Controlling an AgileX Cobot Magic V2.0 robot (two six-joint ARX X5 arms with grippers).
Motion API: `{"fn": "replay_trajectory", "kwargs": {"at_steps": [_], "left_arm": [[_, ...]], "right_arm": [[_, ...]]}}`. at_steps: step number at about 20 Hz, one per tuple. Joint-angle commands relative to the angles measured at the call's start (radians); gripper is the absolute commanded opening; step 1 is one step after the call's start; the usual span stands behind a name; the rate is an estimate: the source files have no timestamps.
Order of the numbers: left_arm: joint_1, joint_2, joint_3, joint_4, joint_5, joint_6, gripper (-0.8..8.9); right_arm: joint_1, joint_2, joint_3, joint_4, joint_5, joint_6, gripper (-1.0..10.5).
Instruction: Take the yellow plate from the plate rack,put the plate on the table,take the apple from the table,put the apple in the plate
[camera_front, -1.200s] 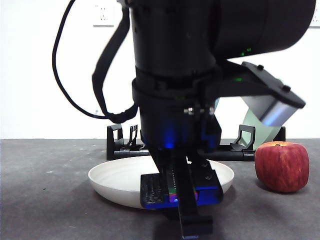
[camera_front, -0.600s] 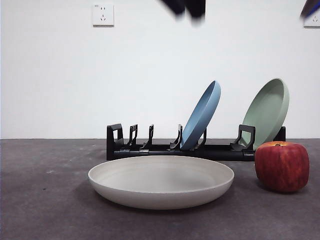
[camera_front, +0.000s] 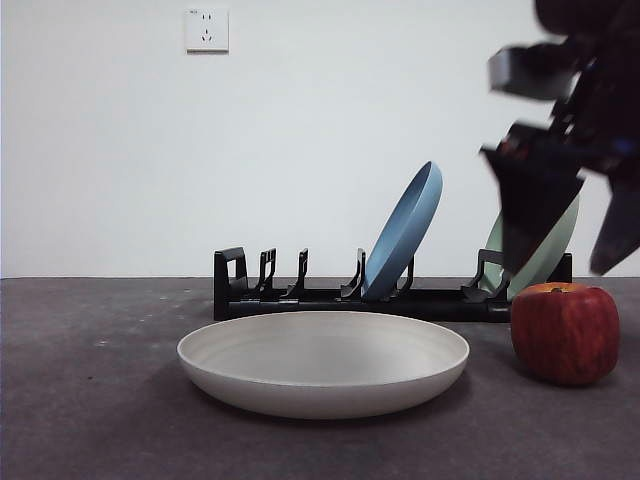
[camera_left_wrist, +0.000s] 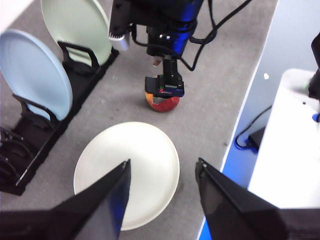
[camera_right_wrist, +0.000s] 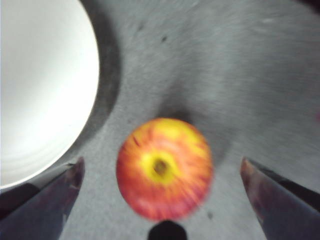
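Two black jaws of the right gripper (camera_front: 565, 225) are standing wide apart at the right of the front frame, above the blocky red apple (camera_front: 565, 332) sitting on the dark grey table (camera_front: 90, 400). The large cream round yellow plate (camera_front: 323, 362) is lying flat at lower centre, before the long black plate rack (camera_front: 300, 296), empty. The left gripper (camera_left_wrist: 162, 192) is waiting high, jaws also parted. Judging from here, an off-centre closing is risking rolling the apple sideways, or nudging it against the plate's rim.
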Motion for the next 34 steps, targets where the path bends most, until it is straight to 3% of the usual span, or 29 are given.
{"fn": "replay_trajectory", "kwargs": {"at_steps": [1, 4, 7, 12, 13, 17, 23, 26, 31, 34], "left_arm": [[0.003, 0.001, -0.003, -0.014, 0.002, -0.017, 2.20], [0.002, 0.001, -0.003, -0.027, 0.002, -0.029, 2.20], [0.002, 0.001, -0.003, -0.028, 0.001, -0.035, 2.20], [0.002, 0.001, -0.003, -0.029, 0.000, -0.035, 2.20], [0.002, 0.001, -0.003, -0.029, 0.000, -0.035, 2.20], [0.002, 0.001, -0.003, -0.029, -0.002, -0.035, 2.20], [0.002, 0.001, -0.003, -0.028, 0.000, -0.035, 2.20], [0.002, 0.001, -0.003, -0.029, 0.001, -0.035, 2.20], [0.002, 0.001, -0.003, -0.029, 0.002, -0.035, 2.20], [0.002, 0.001, -0.003, -0.032, 0.002, -0.035, 2.20]], "right_arm": [[0.012, 0.053, 0.002, 0.011, 0.011, 0.003, 6.3], [0.014, 0.123, 0.002, 0.012, 0.067, 0.003, 6.3], [0.014, 0.169, 0.002, 0.024, 0.066, 0.006, 6.1], [0.018, 0.174, 0.002, 0.016, 0.024, 0.019, 0.1], [0.018, 0.174, 0.002, 0.008, 0.025, 0.019, -0.1], [0.018, 0.142, 0.002, -0.002, 0.031, 0.032, -0.1], [0.039, -0.058, 0.015, 0.060, 0.025, 0.097, -0.1], [0.121, -0.078, 0.035, 0.069, 0.026, 0.115, -0.1], [0.313, -0.024, 0.036, 0.285, 0.030, 0.137, -0.1], [0.358, 0.070, 0.036, 0.338, 0.030, 0.157, -0.1]]}}
